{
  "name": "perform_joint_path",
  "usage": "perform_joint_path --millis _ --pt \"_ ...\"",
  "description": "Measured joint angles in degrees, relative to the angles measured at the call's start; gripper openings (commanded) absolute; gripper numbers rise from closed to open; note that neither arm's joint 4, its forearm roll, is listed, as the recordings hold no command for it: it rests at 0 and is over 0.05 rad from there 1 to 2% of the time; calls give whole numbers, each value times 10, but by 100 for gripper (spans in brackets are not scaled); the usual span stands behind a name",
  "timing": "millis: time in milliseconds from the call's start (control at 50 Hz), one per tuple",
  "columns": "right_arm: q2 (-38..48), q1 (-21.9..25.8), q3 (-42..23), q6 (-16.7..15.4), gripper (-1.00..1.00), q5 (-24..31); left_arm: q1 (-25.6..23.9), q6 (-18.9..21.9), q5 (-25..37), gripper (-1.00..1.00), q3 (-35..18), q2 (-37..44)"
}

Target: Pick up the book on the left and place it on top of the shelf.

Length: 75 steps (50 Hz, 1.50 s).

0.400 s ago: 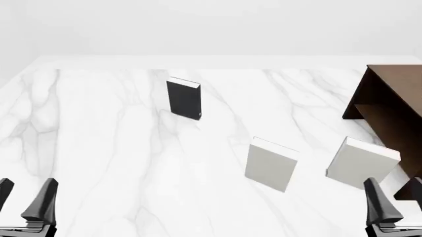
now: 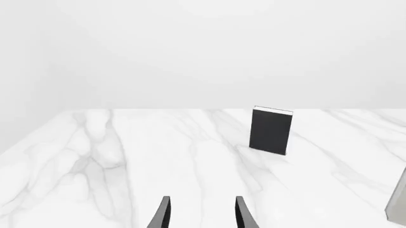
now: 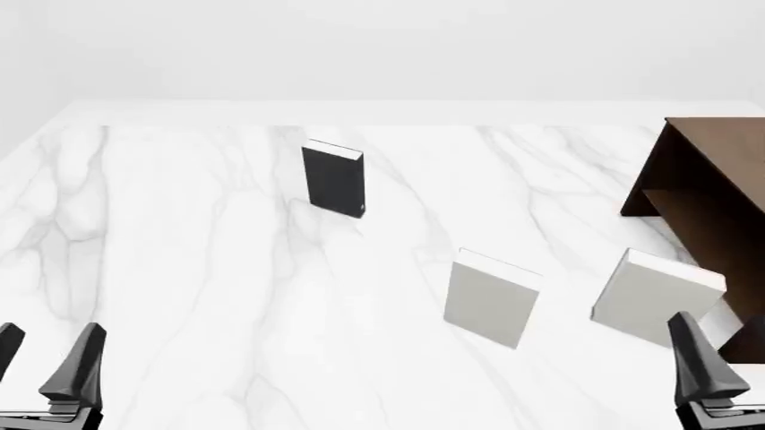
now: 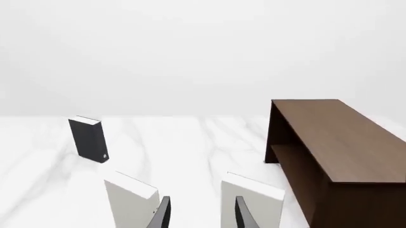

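The black book point(image 3: 332, 179) stands upright on the marble table point(image 3: 179, 251), left of centre and far from both arms. It also shows in the left wrist view point(image 2: 271, 130) and the right wrist view point(image 4: 89, 139). The dark brown shelf point(image 3: 711, 184) stands at the right edge; its flat top and inner board show in the right wrist view point(image 4: 336, 137). My left gripper point(image 3: 42, 365) is open and empty at the near left corner, also in its own view point(image 2: 203, 216). My right gripper point(image 3: 732, 376) is open and empty at the near right, also in its own view point(image 4: 199, 216).
Two pale grey-white books stand upright on the near right part of the table: one in the middle point(image 3: 490, 297), one close to the shelf point(image 3: 651, 296). Both lie just ahead of my right gripper in its view, the first point(image 4: 130, 202) and the second point(image 4: 254, 202).
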Motion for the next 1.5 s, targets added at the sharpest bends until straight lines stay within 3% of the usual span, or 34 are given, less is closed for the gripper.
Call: perform_joint_path --millis 420,760,1180,1500 --pt "138 69 -198 -29 100 57 0 0 0 100 0 0" --pt "298 135 -356 -82 100 82 0 0 0 100 0 0" --pt "467 187 -445 -122 100 61 0 0 0 100 0 0" --pt "582 205 -473 -132 100 7 0 0 0 100 0 0"
